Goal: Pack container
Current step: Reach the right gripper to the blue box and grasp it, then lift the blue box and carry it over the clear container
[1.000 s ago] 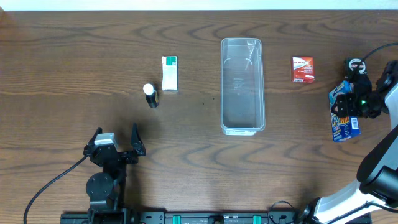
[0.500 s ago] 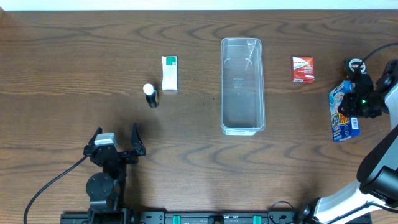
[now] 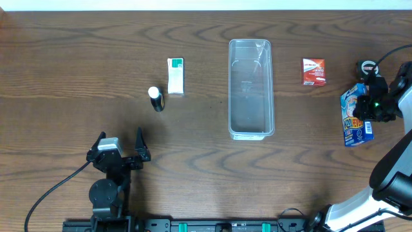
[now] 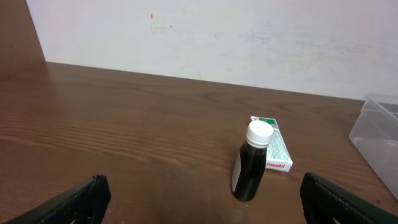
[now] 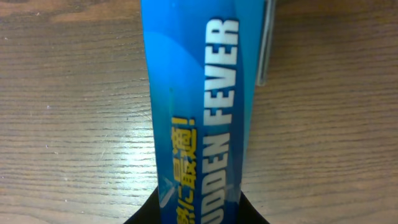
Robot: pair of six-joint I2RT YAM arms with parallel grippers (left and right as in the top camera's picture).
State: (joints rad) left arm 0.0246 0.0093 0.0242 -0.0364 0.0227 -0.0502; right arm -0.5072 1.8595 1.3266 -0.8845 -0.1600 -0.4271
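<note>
The container (image 3: 251, 88), a long clear plastic tub, stands empty at the middle of the table; its corner (image 4: 380, 126) shows at the right edge of the left wrist view. At the far right my right gripper (image 3: 365, 107) is shut on a blue packet (image 3: 355, 116) that lies on the table; in the right wrist view the blue packet (image 5: 199, 106) fills the middle, with a dark finger pressed to each side at the bottom. My left gripper (image 3: 120, 142) rests open near the front left, its fingertips (image 4: 84, 199) wide apart with nothing between them.
A small dark bottle with a white cap (image 3: 156, 98) stands left of the tub, and a green-and-white box (image 3: 175, 75) lies just behind it. A red box (image 3: 314, 71) lies right of the tub. Both the bottle (image 4: 252, 162) and the box (image 4: 273, 151) sit ahead of my left gripper.
My right gripper has closed on the blue packet. The left arm and the other objects have not moved.
</note>
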